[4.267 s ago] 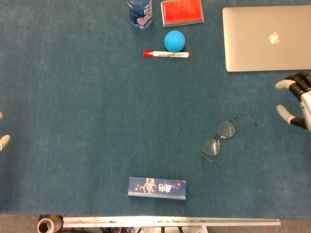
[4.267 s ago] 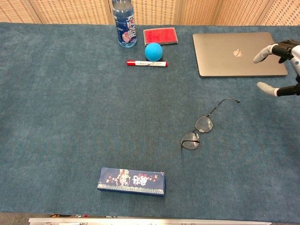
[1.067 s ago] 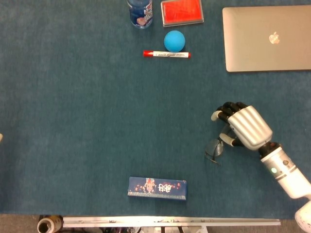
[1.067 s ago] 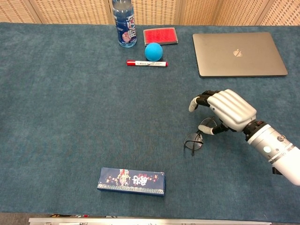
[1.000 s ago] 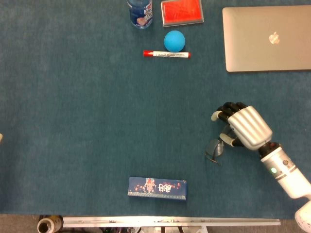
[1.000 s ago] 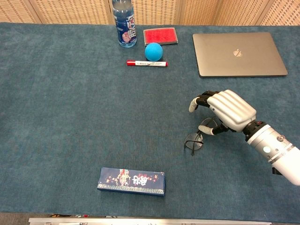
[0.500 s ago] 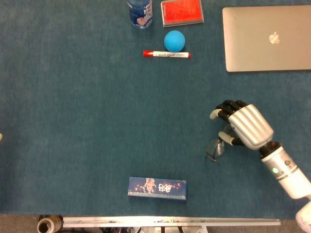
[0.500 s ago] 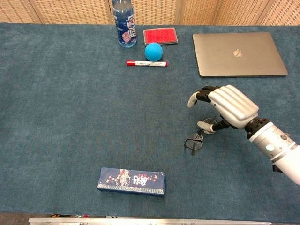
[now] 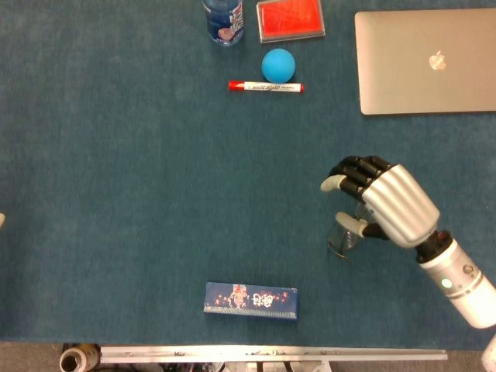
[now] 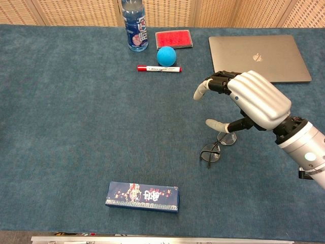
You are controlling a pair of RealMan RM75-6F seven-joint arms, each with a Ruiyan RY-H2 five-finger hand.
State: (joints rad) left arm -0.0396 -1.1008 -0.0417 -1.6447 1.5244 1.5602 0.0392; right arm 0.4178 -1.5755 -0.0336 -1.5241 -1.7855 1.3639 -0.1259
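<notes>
From the chest, my right hand [image 10: 249,104] hangs open and empty above the glasses [image 10: 216,147], folded, mostly hidden from overhead.

Teal felt tabletop [image 10: 66,127], tan perforated wall panels [image 10: 81,11] behind

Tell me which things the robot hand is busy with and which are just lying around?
Busy with:
right hand, fingers spread, nothing held
thin wire-rimmed glasses below it

Lying around:
silver closed laptop
blue round ball
red-capped white marker
blue plastic bottle
red flat case
dark blue long box
</notes>
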